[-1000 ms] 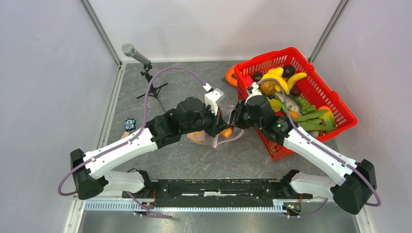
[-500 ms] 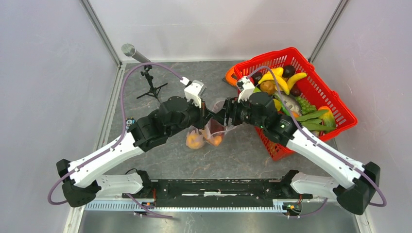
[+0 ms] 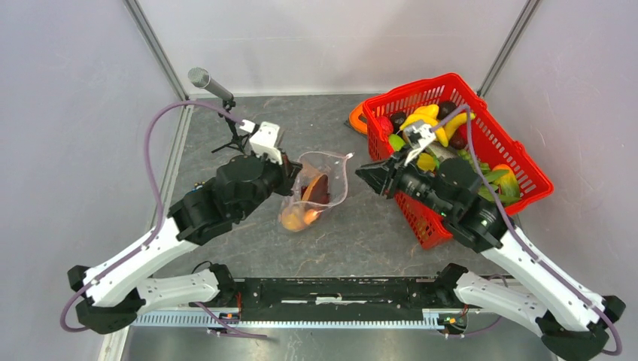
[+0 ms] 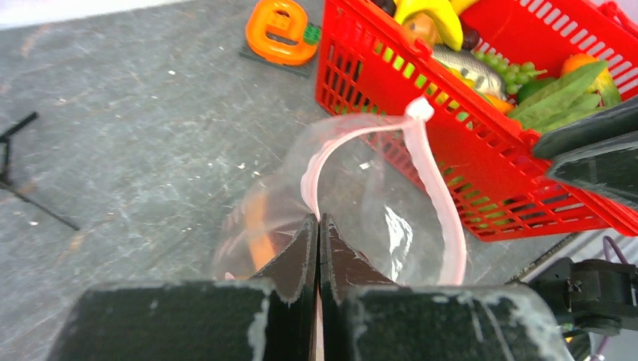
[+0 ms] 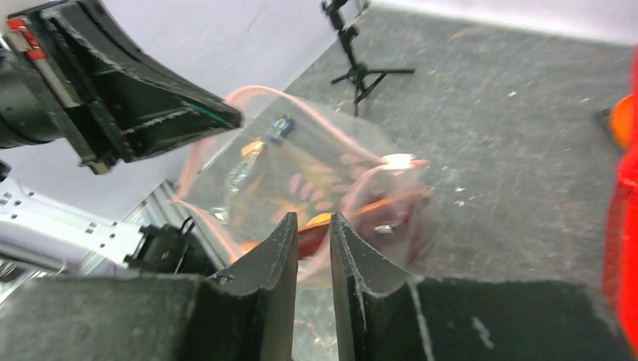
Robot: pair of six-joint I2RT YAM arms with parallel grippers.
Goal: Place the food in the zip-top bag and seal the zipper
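Zip-top bag (image 3: 325, 180) in outstretched left gripper's (image 4: 318, 226) tight pinch; right gripper (image 5: 312, 219) narrowly ajar, empty, beside basket (image 3: 414, 214).

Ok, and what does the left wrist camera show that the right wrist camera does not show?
Only the left wrist view shows what lies in the red basket, such as a yellow banana and green grapes. Only the right wrist view shows the right gripper with its jaws slightly apart and nothing between them, and a small blue object seen through the bag. Both show the zip-top bag held at its rim by the left gripper, the pink zipper not sealed, and orange food inside.
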